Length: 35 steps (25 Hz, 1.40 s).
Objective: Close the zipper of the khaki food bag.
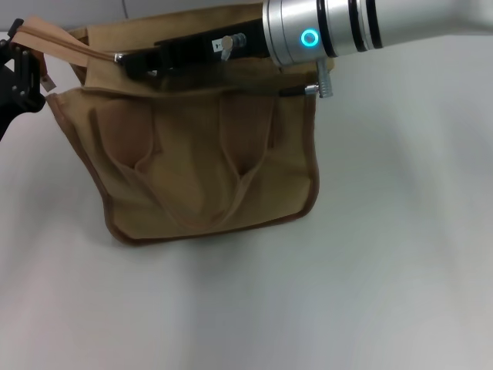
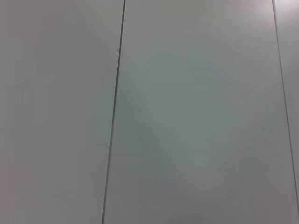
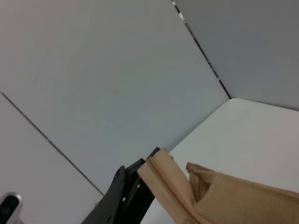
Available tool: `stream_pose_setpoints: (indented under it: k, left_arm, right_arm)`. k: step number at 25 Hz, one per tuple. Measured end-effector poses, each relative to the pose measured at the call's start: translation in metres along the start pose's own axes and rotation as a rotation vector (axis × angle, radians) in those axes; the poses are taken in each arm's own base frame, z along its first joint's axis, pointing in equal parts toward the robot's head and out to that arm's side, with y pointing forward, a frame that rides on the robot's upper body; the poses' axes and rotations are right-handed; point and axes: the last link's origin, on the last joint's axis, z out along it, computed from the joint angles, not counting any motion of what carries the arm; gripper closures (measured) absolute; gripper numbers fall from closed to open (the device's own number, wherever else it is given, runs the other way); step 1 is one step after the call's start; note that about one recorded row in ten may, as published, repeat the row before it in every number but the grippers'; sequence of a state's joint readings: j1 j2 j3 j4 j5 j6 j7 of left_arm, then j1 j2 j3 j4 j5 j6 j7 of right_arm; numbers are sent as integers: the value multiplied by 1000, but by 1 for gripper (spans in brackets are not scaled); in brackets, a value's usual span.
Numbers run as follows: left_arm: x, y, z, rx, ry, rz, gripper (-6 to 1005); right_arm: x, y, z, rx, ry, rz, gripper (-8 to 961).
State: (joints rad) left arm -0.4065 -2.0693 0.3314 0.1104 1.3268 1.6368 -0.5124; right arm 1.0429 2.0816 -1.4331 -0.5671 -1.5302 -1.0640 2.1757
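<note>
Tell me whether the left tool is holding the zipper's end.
Yes: the left tool is clamped on the zipper tape's free end, beyond the khaki food bag.

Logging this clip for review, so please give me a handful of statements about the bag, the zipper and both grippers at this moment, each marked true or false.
1. The khaki food bag stands on the white table. True.
2. The right gripper reaches along the top of the bag, at the zipper. True.
3. The left gripper is parked far from the bag. False: it is at the bag's left end, where the zipper tape sticks out.
4. The left wrist view shows the bag up close. False: it shows only a plain panelled wall.
5. The bag lies flat on its side. False: it stands upright, front pockets facing the head camera.
</note>
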Motion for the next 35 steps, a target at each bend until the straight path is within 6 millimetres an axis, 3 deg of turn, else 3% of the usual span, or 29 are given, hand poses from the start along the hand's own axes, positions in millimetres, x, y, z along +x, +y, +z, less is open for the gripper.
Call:
stream_pose_setpoints:
  k: [35]
  left_arm:
    - [-1,-3,1,18,-4,2,980]
  right_arm:
    - [9,-15,-28,9,-62,25,946]
